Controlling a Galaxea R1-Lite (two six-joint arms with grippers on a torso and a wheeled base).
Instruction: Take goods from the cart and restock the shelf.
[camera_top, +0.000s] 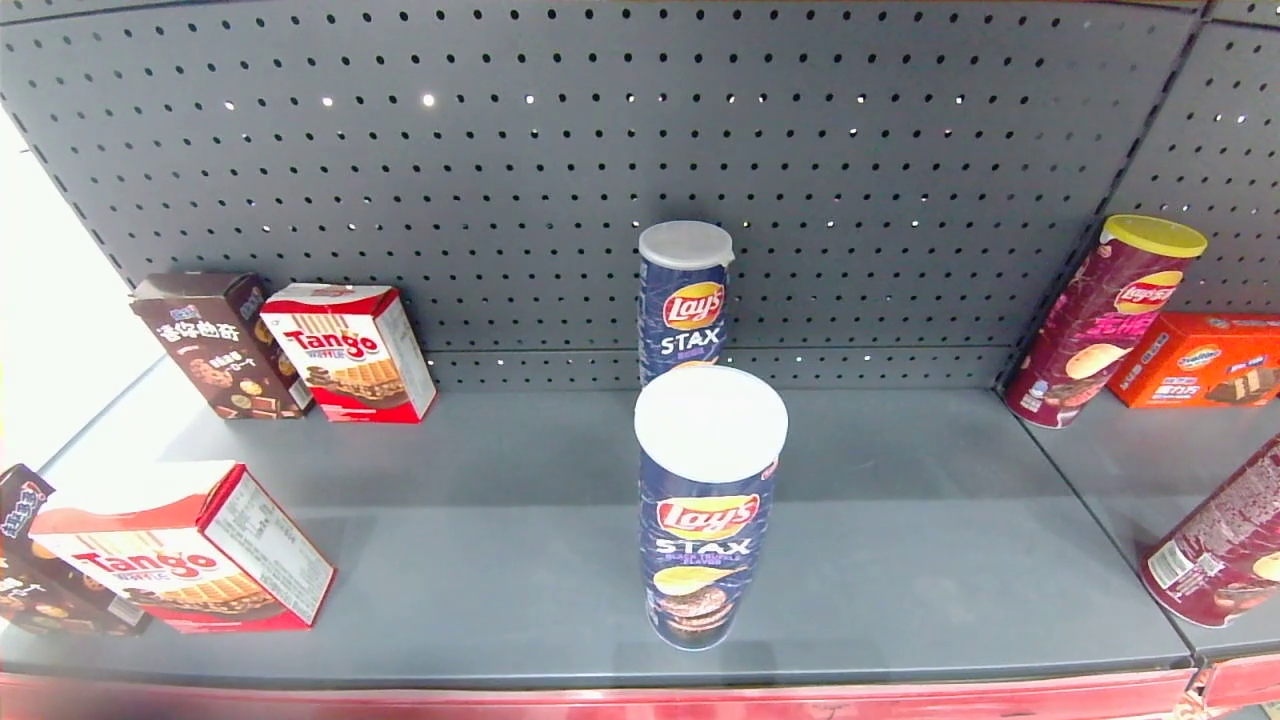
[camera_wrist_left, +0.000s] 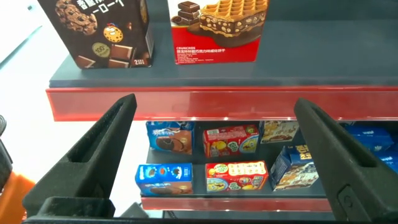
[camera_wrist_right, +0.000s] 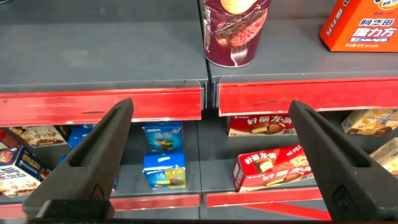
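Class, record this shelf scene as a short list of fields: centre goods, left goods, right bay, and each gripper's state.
Centre: front blue can upright, rear blue can upright behind it by the back panel.
Left: rear wafer box beside brown biscuit box; front wafer box near the shelf edge.
Right bay: maroon can beside orange box.
Grippers: left gripper open, empty; right gripper open, empty.

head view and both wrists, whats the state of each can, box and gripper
front blue can, upright, lid on
rear blue can, upright, lid on
yellow-lidded maroon can, standing, lid on
rear wafer box, upright, closed
front wafer box, upright
left gripper, jaws open, empty
right gripper, jaws open, empty
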